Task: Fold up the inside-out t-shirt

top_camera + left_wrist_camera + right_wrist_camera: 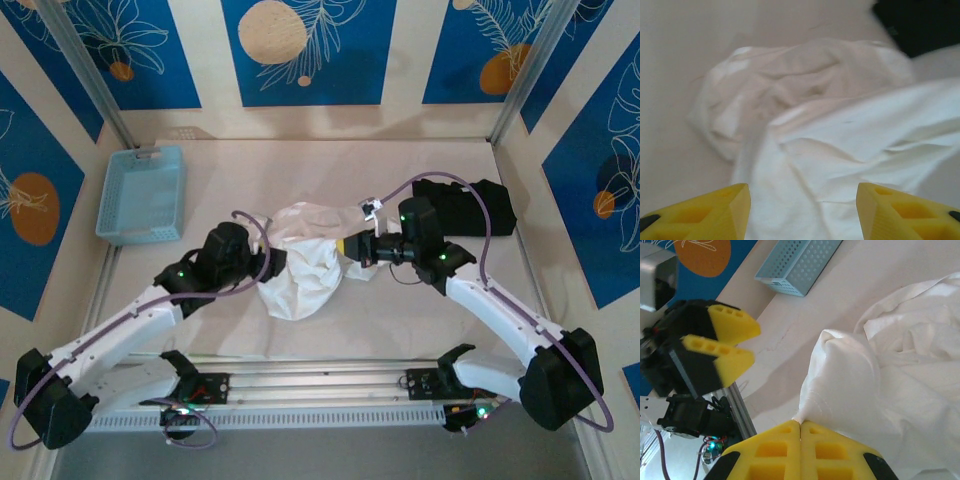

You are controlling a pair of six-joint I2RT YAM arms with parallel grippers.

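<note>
The inside-out t-shirt (300, 262) lies as a crumpled white heap in the middle of the table, between my two grippers. My right gripper (350, 247) is at its right side, yellow fingers shut on a pinched fold of the shirt (880, 385); the fabric rises in a peak from the closed fingertips of this gripper (800, 424). My left gripper (268, 258) is at the heap's left edge. Its yellow fingers (715, 215) stand wide apart over the shirt (840, 145) with nothing gripped, and the gripper (756, 345) also looks open from the right wrist.
A blue basket (143, 193) sits at the far left, also seen as a perforated basket (800, 262). A black folded garment (465, 208) lies at the right behind the right arm, and shows dark at the garment corner (920, 25). The aluminium rail (320, 385) runs along the near edge.
</note>
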